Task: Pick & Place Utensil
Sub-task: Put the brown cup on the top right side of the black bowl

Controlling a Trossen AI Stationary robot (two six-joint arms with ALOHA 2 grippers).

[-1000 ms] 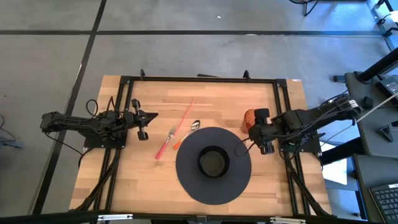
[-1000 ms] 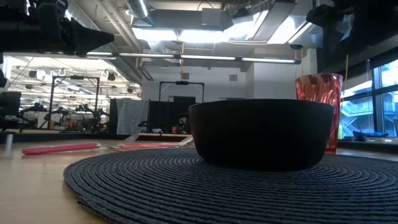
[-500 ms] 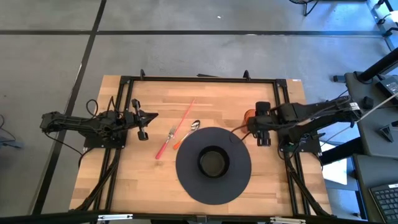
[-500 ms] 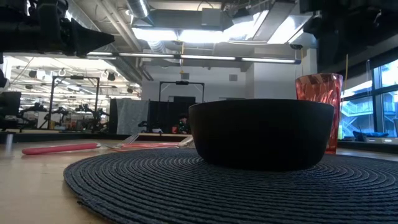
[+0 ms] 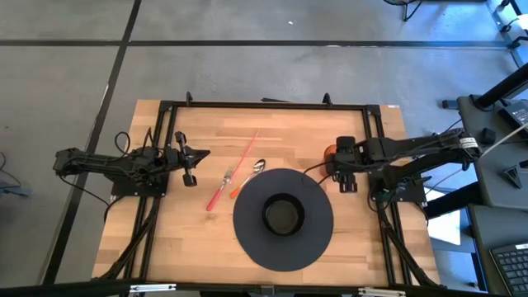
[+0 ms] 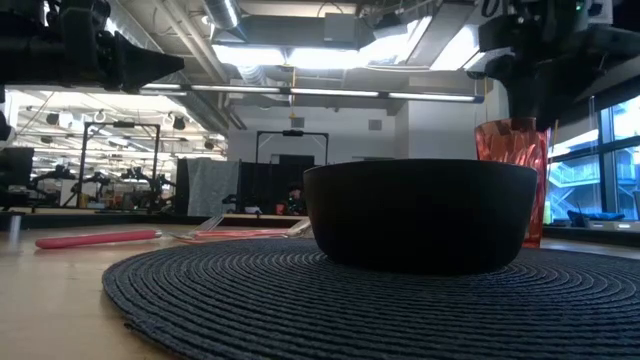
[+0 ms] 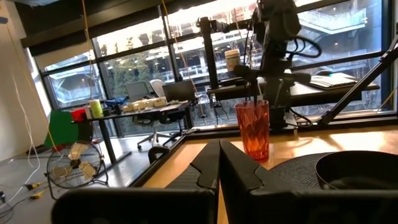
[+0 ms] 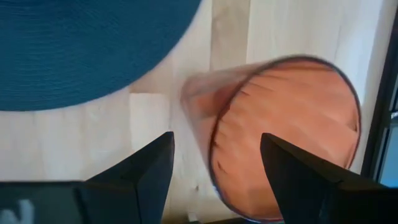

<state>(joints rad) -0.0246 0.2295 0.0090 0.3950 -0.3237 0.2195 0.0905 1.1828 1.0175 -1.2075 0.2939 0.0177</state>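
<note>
Your right hand [image 5: 337,171] hangs part open, empty, over the red cup [image 8: 283,134] at right of centre; the left hand [image 5: 201,153] waits shut. The utensils [image 5: 233,172] lie centre-left on the desk [image 5: 272,136]. Descend carelessly and a finger could topple the cup.
</note>
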